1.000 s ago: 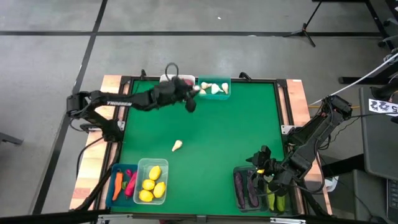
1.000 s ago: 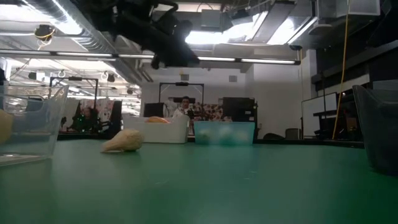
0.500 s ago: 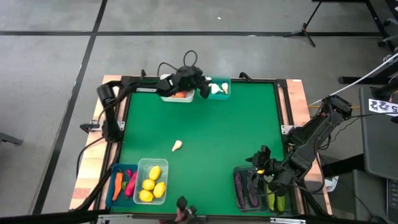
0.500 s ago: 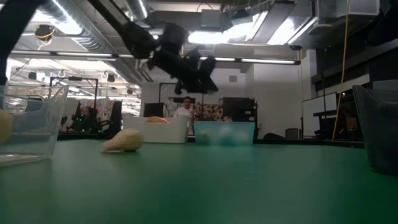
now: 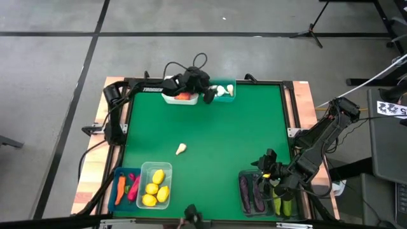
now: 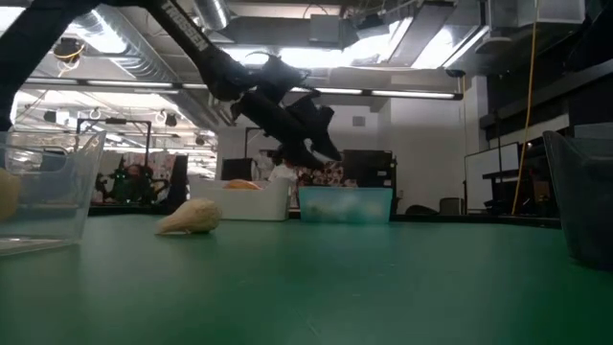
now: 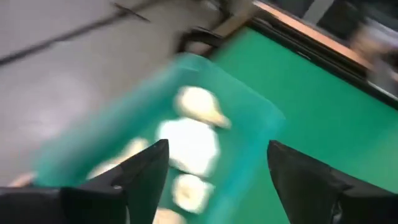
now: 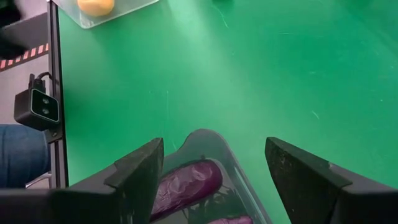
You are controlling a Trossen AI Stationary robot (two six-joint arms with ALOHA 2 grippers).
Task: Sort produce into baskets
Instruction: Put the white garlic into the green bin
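My left gripper (image 5: 208,95) (image 7: 214,174) hangs open just above the teal basket (image 5: 220,90) at the table's far edge. Nothing shows between its fingers. Several white garlic bulbs (image 7: 189,143) lie in that basket below them. One more garlic bulb (image 5: 182,149) (image 6: 192,217) lies on its side on the green mat, left of the middle. My right gripper (image 5: 271,170) (image 8: 214,180) waits open over a dark basket (image 8: 205,134) at the near right, where a purple eggplant (image 8: 186,183) lies.
A white basket (image 5: 181,97) with red and orange produce stands left of the teal one. At the near left, a blue basket (image 5: 117,197) holds a carrot and chillies and a clear basket (image 5: 156,186) holds lemons. A second dark basket (image 5: 284,202) holds cucumbers. The mat's middle is bare.
My left gripper has swung from over the mat in front of the white basket toward the far edge and to the right, and has sunk, ending just above the teal basket. The garlic on the mat has not moved.
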